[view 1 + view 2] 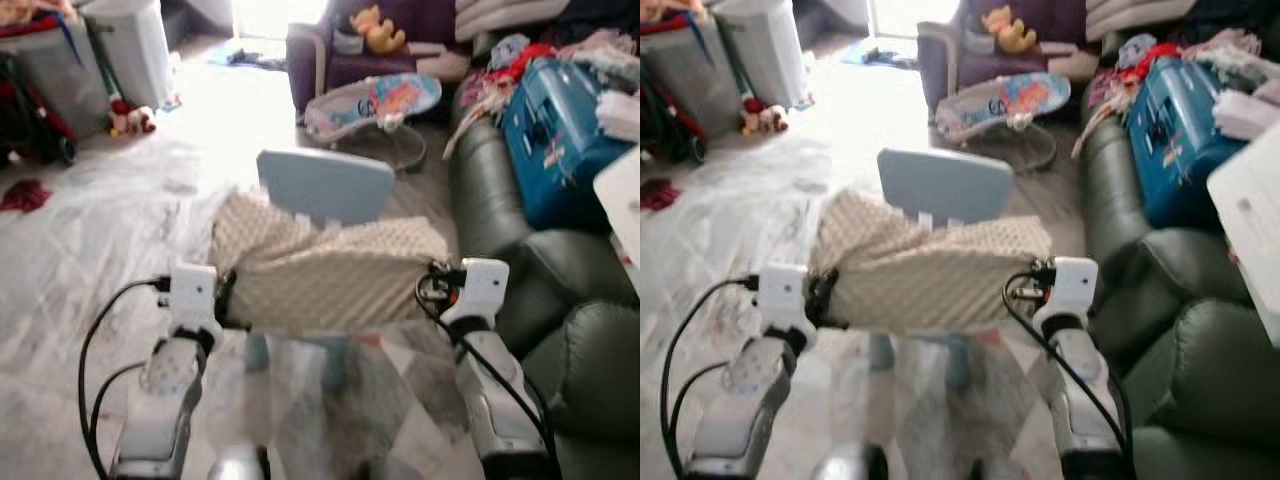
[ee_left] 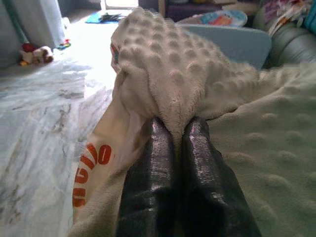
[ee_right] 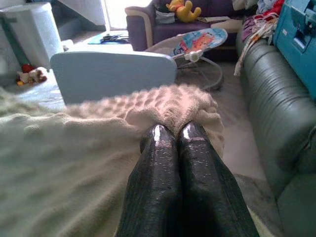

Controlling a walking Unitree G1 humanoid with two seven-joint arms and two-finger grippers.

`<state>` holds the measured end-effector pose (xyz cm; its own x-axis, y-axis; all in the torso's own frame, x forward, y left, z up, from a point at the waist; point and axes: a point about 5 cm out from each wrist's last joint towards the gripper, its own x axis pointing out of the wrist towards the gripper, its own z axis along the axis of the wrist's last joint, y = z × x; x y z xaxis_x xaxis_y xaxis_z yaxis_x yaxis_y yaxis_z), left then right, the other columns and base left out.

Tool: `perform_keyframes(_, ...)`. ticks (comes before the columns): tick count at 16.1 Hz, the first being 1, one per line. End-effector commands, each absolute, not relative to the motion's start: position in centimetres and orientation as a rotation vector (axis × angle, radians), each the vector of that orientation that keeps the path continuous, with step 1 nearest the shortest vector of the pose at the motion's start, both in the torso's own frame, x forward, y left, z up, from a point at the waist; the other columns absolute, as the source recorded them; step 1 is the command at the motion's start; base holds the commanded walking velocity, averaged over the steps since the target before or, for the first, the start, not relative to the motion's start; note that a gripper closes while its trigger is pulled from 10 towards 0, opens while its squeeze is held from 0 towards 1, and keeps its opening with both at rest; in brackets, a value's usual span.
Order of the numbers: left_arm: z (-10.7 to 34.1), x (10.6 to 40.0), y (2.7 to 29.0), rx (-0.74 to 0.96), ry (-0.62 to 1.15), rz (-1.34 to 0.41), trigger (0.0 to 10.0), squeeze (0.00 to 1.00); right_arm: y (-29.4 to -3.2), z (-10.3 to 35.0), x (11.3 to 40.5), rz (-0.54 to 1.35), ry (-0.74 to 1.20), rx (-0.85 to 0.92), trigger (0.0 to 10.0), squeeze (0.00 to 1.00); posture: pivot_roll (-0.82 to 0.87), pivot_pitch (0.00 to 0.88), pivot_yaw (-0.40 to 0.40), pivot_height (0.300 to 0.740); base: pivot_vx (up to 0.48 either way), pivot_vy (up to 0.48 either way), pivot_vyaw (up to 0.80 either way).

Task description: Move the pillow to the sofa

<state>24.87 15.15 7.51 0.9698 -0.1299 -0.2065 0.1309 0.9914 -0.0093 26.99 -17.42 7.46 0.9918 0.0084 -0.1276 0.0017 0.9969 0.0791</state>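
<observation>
Midway through the job, the cream, dimple-textured fabric pillow [image 1: 330, 270] hangs in the air between both arms, in front of a pale blue plastic chair back [image 1: 325, 185]. The left claw [image 2: 174, 129] pinches one corner, fingers closed on the fabric; the right claw [image 3: 173, 132] clamps the opposite end likewise. Lifting looks done; carrying it to the dark green leather sofa [image 1: 520, 300] on the robot's right remains.
</observation>
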Motion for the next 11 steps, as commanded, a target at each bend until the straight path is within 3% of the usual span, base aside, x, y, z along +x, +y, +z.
perform_keyframes(1,7.66,24.8,14.88,-0.003,0.2,-0.136,10.0,0.0,-18.09,7.8,26.94,-0.019,0.113,0.076,10.0,0.0,0.02,0.0,-0.006,0.74,-0.311,0.0,0.0)
perform_keyframes(5,7.68,25.05,14.73,-0.014,0.201,-0.139,10.0,0.0,-18.35,7.78,26.76,-0.025,0.118,0.071,10.0,0.0,0.01,0.0,-0.006,0.74,-0.319,0.0,0.0)
perform_keyframes(11,7.56,25.01,14.75,-0.025,0.205,-0.132,10.0,0.0,-18.44,7.73,26.58,-0.023,0.123,0.067,10.0,0.0,0.01,0.0,-0.011,0.74,-0.22,0.261,0.0)
